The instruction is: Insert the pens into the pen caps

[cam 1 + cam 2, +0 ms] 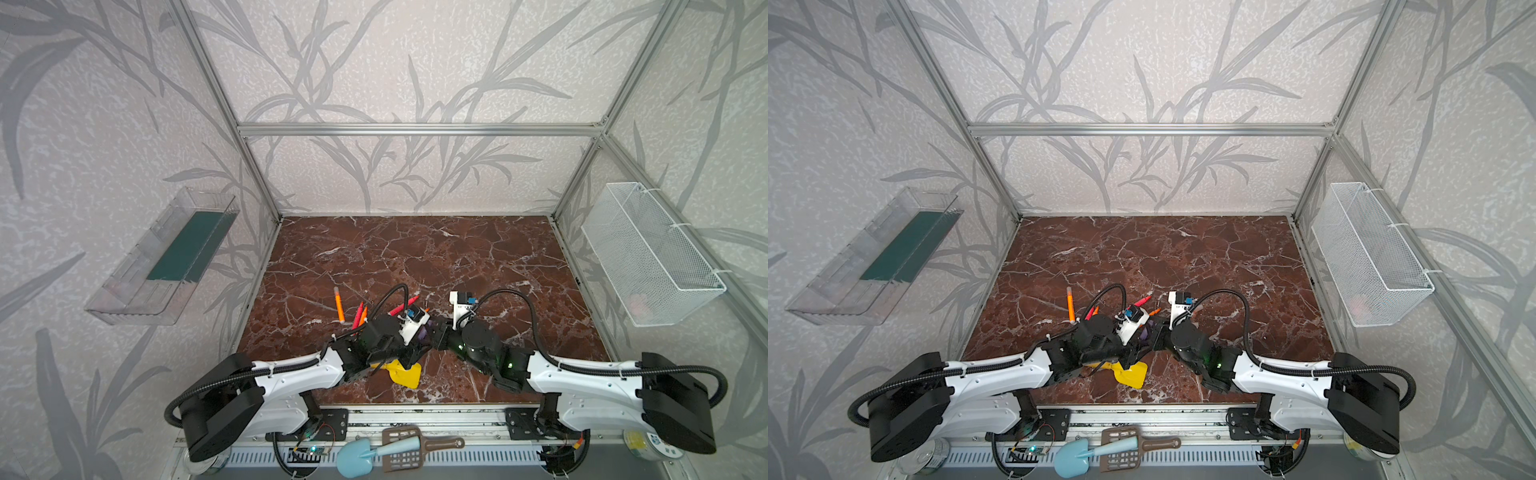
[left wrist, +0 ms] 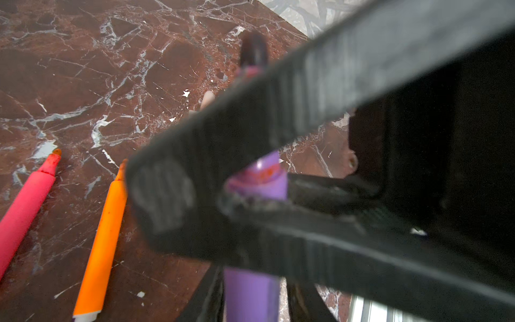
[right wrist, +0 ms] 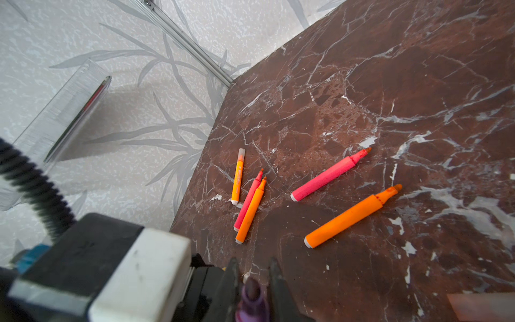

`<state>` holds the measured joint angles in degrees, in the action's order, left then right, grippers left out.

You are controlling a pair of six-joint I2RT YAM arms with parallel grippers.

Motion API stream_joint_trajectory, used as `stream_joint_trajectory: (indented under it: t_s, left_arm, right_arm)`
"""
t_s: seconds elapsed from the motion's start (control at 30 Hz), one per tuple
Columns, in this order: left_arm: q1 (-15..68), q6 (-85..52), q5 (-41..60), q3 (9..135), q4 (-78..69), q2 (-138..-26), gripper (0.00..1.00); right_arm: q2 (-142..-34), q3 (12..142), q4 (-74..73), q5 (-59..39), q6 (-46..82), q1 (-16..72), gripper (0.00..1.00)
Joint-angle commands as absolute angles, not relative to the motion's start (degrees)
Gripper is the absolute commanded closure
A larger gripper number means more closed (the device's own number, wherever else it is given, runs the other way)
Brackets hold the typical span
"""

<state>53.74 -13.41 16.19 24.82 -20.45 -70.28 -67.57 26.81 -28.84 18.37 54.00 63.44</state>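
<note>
My two grippers meet over the table's front middle with a purple pen [image 1: 423,333] between them. The right gripper [image 3: 252,267] is shut on its dark-tipped end, its black fingers [image 2: 278,111] crossing the left wrist view. The left gripper [image 2: 252,278] straddles the purple barrel [image 2: 250,295], open a little, with a gap at one finger. On the marble lie an orange pen [image 3: 238,175] wearing a translucent cap [image 3: 242,152], a red-pink pen [image 3: 249,199] against an orange one [image 3: 251,210], and a second red-pink [image 3: 330,175] and orange pen [image 3: 352,216]. A loose pale pen cap [image 3: 479,306] shows blurred.
A yellow toy shovel [image 1: 405,372] lies under the left arm near the front edge. A clear tray [image 1: 166,257] hangs on the left wall and a white wire basket [image 1: 648,253] on the right wall. A blue shovel [image 1: 357,455] rests on the front rail.
</note>
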Motion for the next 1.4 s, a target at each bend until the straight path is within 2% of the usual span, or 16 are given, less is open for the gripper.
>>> stream_joint_trajectory:
  t_s: [0.0, 0.13, 0.3, 0.37, 0.43, 0.7, 0.8, 0.93, 1.03, 1.1, 1.27, 1.37]
  left_arm:
    - [53.96, -12.57, 16.87, 26.19, -22.84, -70.17, 0.72]
    - [53.99, -12.68, 15.85, 25.86, -23.03, -69.79, 0.99]
    - [53.97, -13.25, 14.74, 25.11, -24.43, -69.35, 1.0]
    - [53.96, -13.4, 14.83, 24.73, -25.2, -69.11, 0.9]
    - [53.96, -13.57, 14.83, 24.47, -25.69, -68.84, 0.85]
    - [53.99, -14.32, 14.14, 23.08, -27.99, -67.24, 0.83]
    - [53.96, -14.72, 13.83, 22.52, -29.2, -66.98, 0.75]
    - [53.99, -15.34, 13.69, 21.91, -30.7, -66.72, 0.74]
    - [53.97, -15.24, 14.17, 21.69, -30.98, -66.68, 0.81]
    - [53.96, -15.14, 14.17, 21.89, -30.4, -66.78, 0.81]
    - [53.96, -14.86, 15.08, 22.32, -30.06, -67.58, 0.65]
    - [53.96, -14.77, 15.6, 22.5, -30.06, -68.1, 0.59]
  right_arm:
    - [-68.2, 26.28, -31.81, 20.39, 54.86, 64.07, 0.98]
    - [-68.38, 25.65, -32.43, 20.92, 55.53, 64.07, 0.96]
    - [-67.85, 25.06, -31.74, 22.06, 56.11, 64.14, 0.95]
    - [-67.85, 24.88, -31.81, 22.01, 56.33, 64.16, 0.96]
    - [-67.85, 24.72, -32.03, 21.97, 56.61, 64.2, 0.96]
    - [-68.36, 23.4, -34.56, 22.24, 58.05, 64.55, 0.97]
    - [-69.23, 22.73, -36.42, 22.52, 58.86, 65.02, 0.98]
    - [-70.22, 21.81, -39.05, 23.42, 59.77, 65.76, 0.99]
    - [-70.66, 21.71, -39.97, 24.02, 59.95, 66.21, 1.0]
    - [-70.84, 21.67, -40.5, 24.17, 60.08, 66.27, 1.0]
    - [-70.69, 22.17, -41.22, 24.25, 59.55, 66.48, 1.0]
    - [-70.25, 22.24, -41.39, 24.73, 59.51, 66.58, 1.0]
